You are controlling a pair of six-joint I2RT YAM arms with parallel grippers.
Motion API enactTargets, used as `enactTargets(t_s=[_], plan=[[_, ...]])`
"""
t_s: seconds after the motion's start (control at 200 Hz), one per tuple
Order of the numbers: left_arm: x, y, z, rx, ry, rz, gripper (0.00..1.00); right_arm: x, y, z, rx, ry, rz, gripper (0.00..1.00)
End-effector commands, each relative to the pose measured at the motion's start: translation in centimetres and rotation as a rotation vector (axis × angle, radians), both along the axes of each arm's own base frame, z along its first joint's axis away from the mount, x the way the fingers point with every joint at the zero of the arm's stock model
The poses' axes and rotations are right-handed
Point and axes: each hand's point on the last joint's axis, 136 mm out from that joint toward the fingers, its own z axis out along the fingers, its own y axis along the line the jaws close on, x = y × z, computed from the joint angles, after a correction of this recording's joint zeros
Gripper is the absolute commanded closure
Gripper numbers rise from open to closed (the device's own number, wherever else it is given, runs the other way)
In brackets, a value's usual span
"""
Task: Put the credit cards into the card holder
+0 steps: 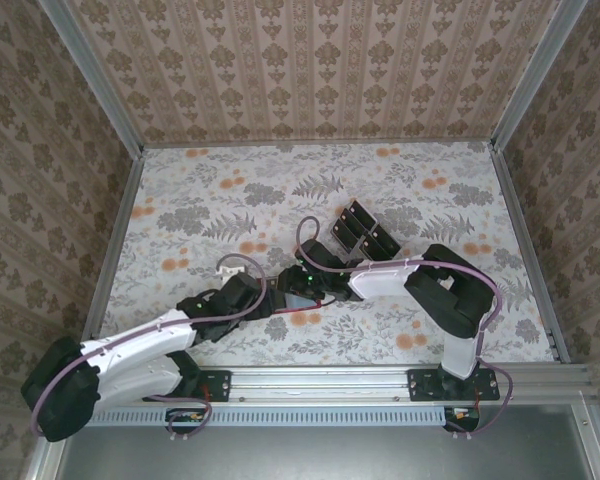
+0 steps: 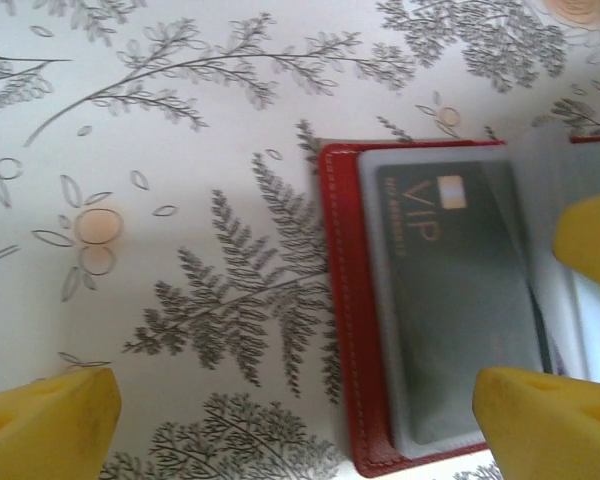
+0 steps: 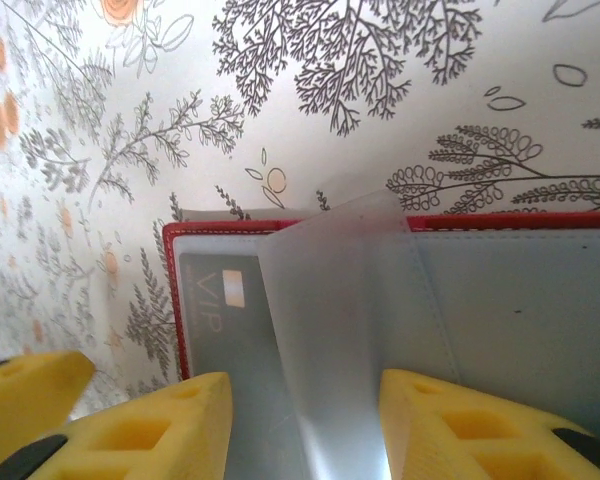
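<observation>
The red card holder (image 2: pixel 342 300) lies open on the floral table, and it shows as a red sliver (image 1: pixel 302 312) under both grippers. One dark credit card (image 2: pixel 460 300) marked VIP sits inside a clear sleeve on its left half (image 3: pixel 215 320). A clear sleeve leaf (image 3: pixel 330 330) stands up from the fold between the fingers of my right gripper (image 3: pixel 305 420), whose jaws stand apart with a gap beside the leaf. My left gripper (image 2: pixel 300 430) is wide open, straddling the holder's left edge just above the table. More black credit cards (image 1: pixel 365 230) stand in a slotted tray behind.
The slotted tray (image 1: pixel 352 212) sits just behind the right gripper (image 1: pixel 310 285). A yellow finger of the right gripper (image 2: pixel 592 240) reaches into the left wrist view. Patterned walls enclose the table on three sides.
</observation>
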Motion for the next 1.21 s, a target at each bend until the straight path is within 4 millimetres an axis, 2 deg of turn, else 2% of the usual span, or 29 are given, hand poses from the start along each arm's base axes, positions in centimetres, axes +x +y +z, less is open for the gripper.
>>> enactTargets(t_s=[0.0, 0.555, 0.935, 1.2], plan=[[0.3, -0.6, 0.3, -0.015, -0.052, 0.017, 0.0, -0.7, -1.0, -1.3, 0.02, 0.082, -0.068, 0.54], [1.0, -4.7, 0.6, 0.006, -0.126, -0.056, 0.0, -1.0, -1.5, -1.6, 0.048, 0.111, -0.104, 0.54], [1.2, -5.4, -0.7, 0.035, -0.112, -0.068, 0.0, -1.0, -1.4, -1.6, 0.052, 0.114, -0.1, 0.54], [0.8, -5.2, -2.5, 0.086, -0.079, -0.06, 0.0, -0.6, -1.1, -0.2, 0.077, 0.099, -0.09, 0.54]])
